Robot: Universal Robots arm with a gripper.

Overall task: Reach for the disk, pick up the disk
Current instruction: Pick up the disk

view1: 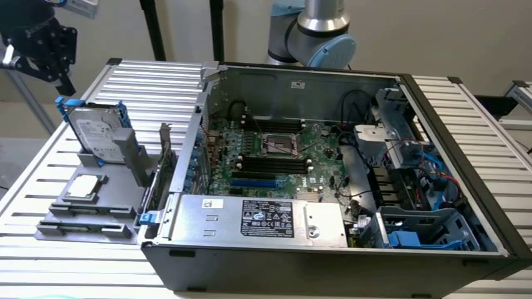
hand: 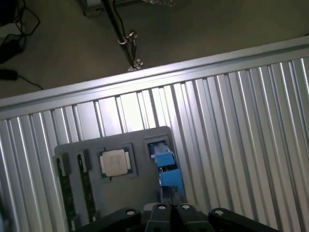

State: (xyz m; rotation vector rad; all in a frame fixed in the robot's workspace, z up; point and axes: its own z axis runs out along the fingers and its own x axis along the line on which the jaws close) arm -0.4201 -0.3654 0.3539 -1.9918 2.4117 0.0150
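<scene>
The disk (view1: 93,132) stands on edge in a slot of the grey holder (view1: 108,193) at the exterior view's left; it is silver with a white label and blue rails. In the wrist view the disk (hand: 166,166) shows edge-on, as a blue rail beside the square chip. My black gripper (view1: 60,76) hangs above the disk, slightly toward the exterior view's left, and is apart from it. In the wrist view the gripper (hand: 172,212) has its fingertips (hand: 161,209) pressed together with nothing between them.
The holder also carries a small square CPU chip (view1: 83,185) and memory sticks (view1: 83,225). An open computer case (view1: 332,156) takes up the middle of the slatted metal table (view1: 149,78). A black stand pole (hand: 118,34) rises just beyond the table's edge.
</scene>
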